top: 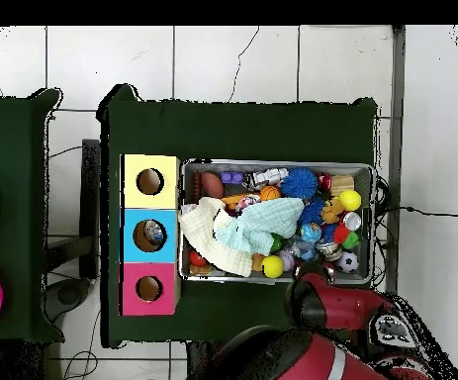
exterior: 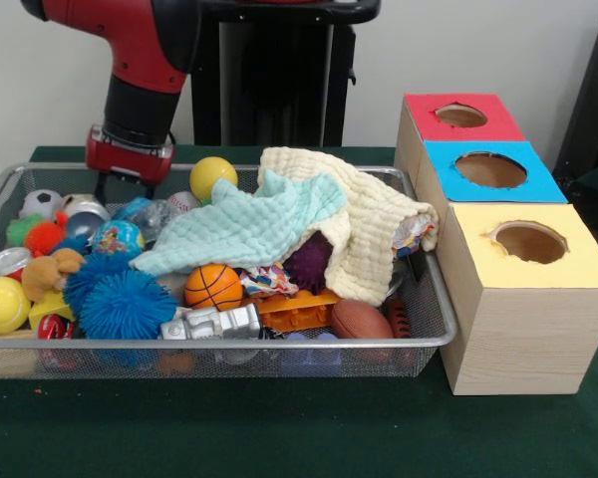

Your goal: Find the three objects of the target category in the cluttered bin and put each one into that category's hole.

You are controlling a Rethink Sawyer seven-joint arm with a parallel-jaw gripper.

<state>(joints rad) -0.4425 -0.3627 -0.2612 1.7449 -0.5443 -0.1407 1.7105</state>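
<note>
A wire mesh bin (exterior: 419,344) (top: 275,165) holds a heap of toys. Among them are a yellow ball (exterior: 212,176), a small basketball (exterior: 212,286), a brown football (exterior: 359,319), a soccer ball (exterior: 42,202) and blue spiky balls (exterior: 127,304). A teal cloth (exterior: 244,224) and a cream cloth (exterior: 364,224) cover the middle of the heap. My gripper (exterior: 132,189) hangs over the bin's far left corner, open, with nothing in it. In the overhead view the arm (top: 326,302) hides it.
Three boxes stand in a row beside the bin, with a red top (exterior: 498,121), a blue top (exterior: 538,179) and a yellow top (exterior: 578,261), each with a round hole. In the overhead view something lies inside the blue hole (top: 153,234). A green cloth (exterior: 279,428) covers the table.
</note>
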